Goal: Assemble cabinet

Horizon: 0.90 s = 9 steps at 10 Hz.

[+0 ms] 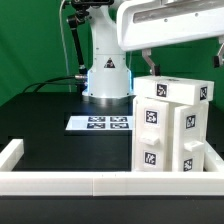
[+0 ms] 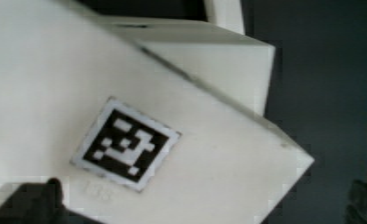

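Observation:
The white cabinet (image 1: 172, 128) stands at the exterior view's right, near the front rail, with black-and-white tags on its faces and a single tagged block across its top. My gripper (image 1: 183, 60) hangs just above it, one dark finger (image 1: 148, 63) on each side of the top. In the wrist view the cabinet (image 2: 198, 110) fills the picture, with one tag (image 2: 125, 142) close below the camera. The gripper (image 2: 194, 205) is open. One fingertip (image 2: 23, 205) is next to the white face. The other shows at the frame's edge, apart from the body, with dark table between.
The marker board (image 1: 100, 123) lies flat in the middle of the black table. A low white border rail (image 1: 60, 181) runs along the front and up the exterior view's left side. The robot base (image 1: 107, 75) stands at the back centre before a green backdrop.

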Each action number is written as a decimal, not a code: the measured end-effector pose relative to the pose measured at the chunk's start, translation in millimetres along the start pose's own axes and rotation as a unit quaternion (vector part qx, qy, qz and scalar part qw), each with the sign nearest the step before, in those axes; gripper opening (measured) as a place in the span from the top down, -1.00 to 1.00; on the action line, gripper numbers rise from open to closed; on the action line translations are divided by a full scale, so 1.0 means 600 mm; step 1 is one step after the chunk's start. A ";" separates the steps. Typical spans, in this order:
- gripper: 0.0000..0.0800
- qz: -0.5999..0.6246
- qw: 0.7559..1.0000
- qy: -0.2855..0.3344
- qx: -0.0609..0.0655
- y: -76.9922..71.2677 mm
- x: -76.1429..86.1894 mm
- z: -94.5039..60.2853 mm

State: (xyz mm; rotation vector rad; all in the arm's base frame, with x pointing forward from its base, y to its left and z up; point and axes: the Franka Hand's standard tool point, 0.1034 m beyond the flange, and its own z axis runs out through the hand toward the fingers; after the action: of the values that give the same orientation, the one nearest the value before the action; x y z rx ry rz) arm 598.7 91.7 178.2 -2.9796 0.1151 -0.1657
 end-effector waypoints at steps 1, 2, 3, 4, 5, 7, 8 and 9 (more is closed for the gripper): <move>-0.99 -0.048 0.999 0.000 -0.001 0.002 -0.002 0.002; -0.99 -0.093 0.996 -0.001 -0.001 0.004 -0.004 0.004; -0.99 -0.120 0.993 0.005 -0.003 0.007 -0.005 0.007; -0.99 -0.171 0.985 0.005 -0.005 0.011 -0.008 0.010; -0.99 -0.211 0.977 0.003 -0.005 0.013 -0.010 0.013; -0.99 -0.267 0.964 0.004 -0.008 0.016 -0.013 0.017; -0.99 -0.312 0.950 0.006 -0.010 0.020 -0.016 0.021; -0.99 -0.353 0.936 0.005 -0.012 0.026 -0.021 0.026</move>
State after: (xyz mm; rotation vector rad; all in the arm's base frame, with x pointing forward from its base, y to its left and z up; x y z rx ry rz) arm 587.1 79.9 159.1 -2.8927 -0.9612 -0.2548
